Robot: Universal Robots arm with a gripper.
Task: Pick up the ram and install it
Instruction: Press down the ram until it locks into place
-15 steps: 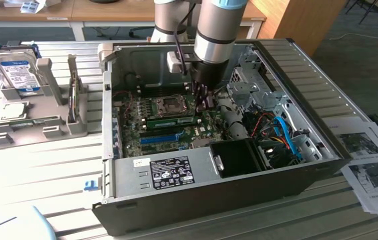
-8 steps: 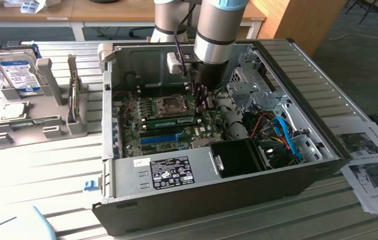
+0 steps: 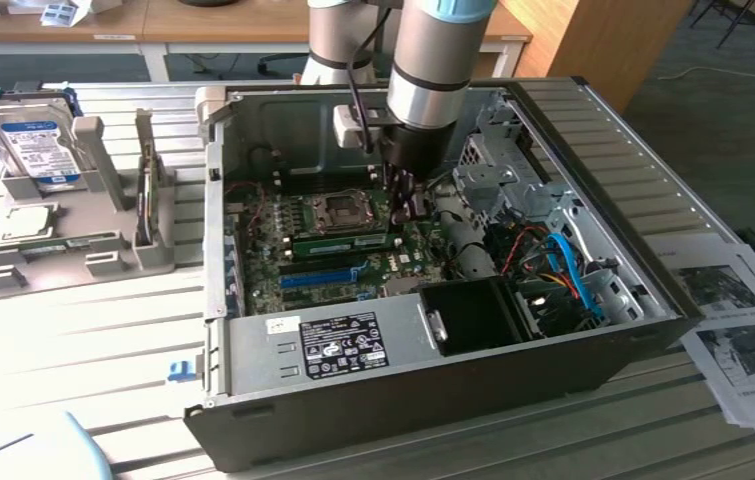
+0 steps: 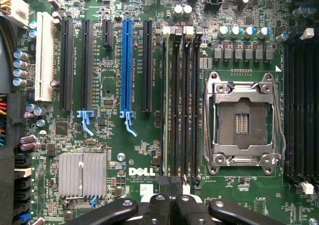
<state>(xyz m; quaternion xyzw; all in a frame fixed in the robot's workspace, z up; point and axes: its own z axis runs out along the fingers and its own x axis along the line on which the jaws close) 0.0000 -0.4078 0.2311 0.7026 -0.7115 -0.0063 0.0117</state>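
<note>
The ram [image 3: 345,243] is a thin green stick lying along a memory slot on the motherboard, just beside the CPU socket [image 3: 344,210], inside the open computer case [image 3: 591,130]. It looks seated there. My gripper [image 3: 409,210] reaches down into the case and hangs just above the stick's end towards the exterior view's right. Whether they touch I cannot tell. In the wrist view my gripper [image 4: 172,205] has its black fingers [image 4: 158,207] pressed together, with nothing visible between them, over the end of the dark memory slots [image 4: 179,105].
A blue slot [image 4: 126,65] and black expansion slots run parallel to the memory slots. Cables [image 3: 557,265] and a black fan housing [image 3: 477,315] crowd the case. A grey rack [image 3: 64,250] holding a hard drive [image 3: 30,145] stands at the exterior view's left, papers [image 3: 737,330] at its right.
</note>
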